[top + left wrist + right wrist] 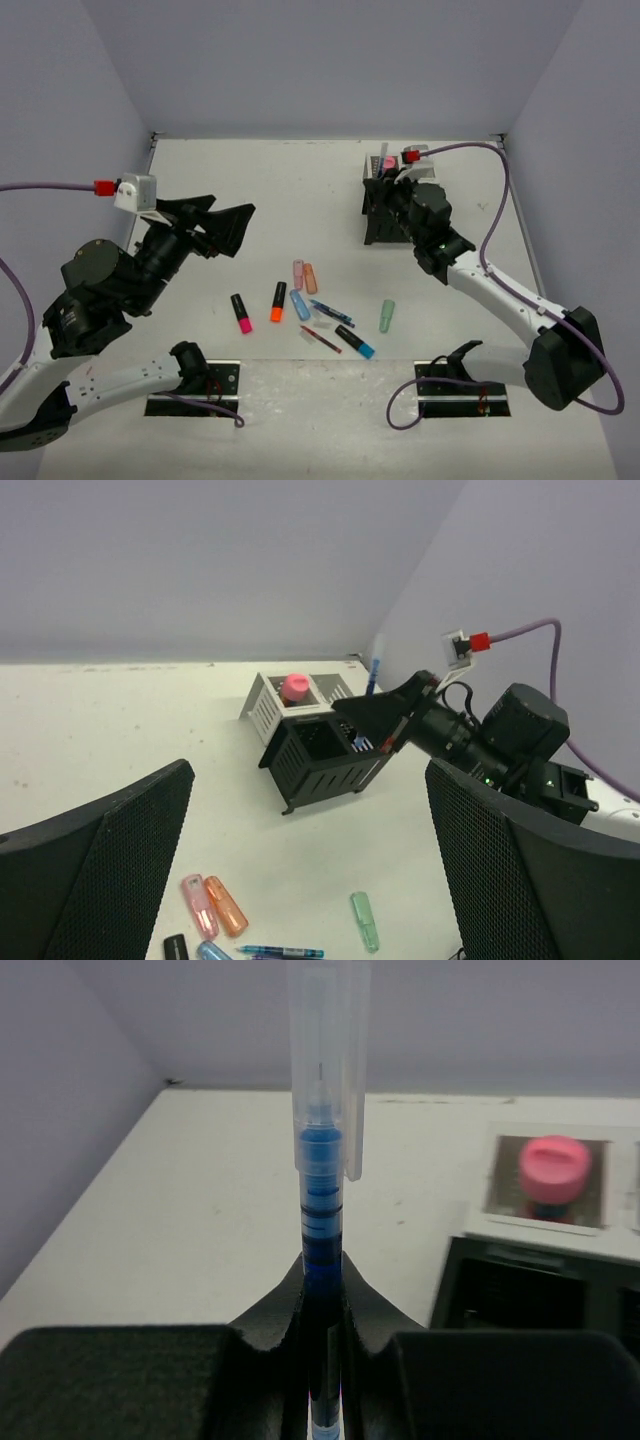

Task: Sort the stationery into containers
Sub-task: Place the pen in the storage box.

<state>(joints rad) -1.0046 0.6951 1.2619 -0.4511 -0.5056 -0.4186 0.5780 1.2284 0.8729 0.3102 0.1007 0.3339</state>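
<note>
Blue pen (322, 1210) is upright in my R gripper (322, 1290), clear clip end at 12 and the lower barrel pinched between the pads. On the top cam it's at approx 1 o'clock from table ctr, over the far part of the mesh organizer (375, 225). I can't tell which compartment it's lined up with. The pink glue stick (552, 1168) already stands in a pale-lined cell, at 2 o'clock from the pen on the R wrist cam.

Handling, my guess: very light, stiff, slick plastic, so it could pivot or slip in the pads. It's thin, so there's little to bite on. The grip low on the barrel looks OK for a vertical drop. For the ones lying flat I'd take mid-barrel, across the long axis.

R jaws are clamped nearly closed on the pen, and nothing else touches them that I can see.

L gripper (232, 208) is at approx 9 o'clock, up off the table, jaws spread full wide w/ nothing between them. It points toward the organizer.

The rest of the stationery is loose at approx 6 o'clock: pink highlighter (241, 313), orange highlighter (277, 301), peach highlighter (311, 278), red pen (321, 339), mint highlighter (387, 316), plus a few more. All lie flat, well apart from the organizer.
</note>
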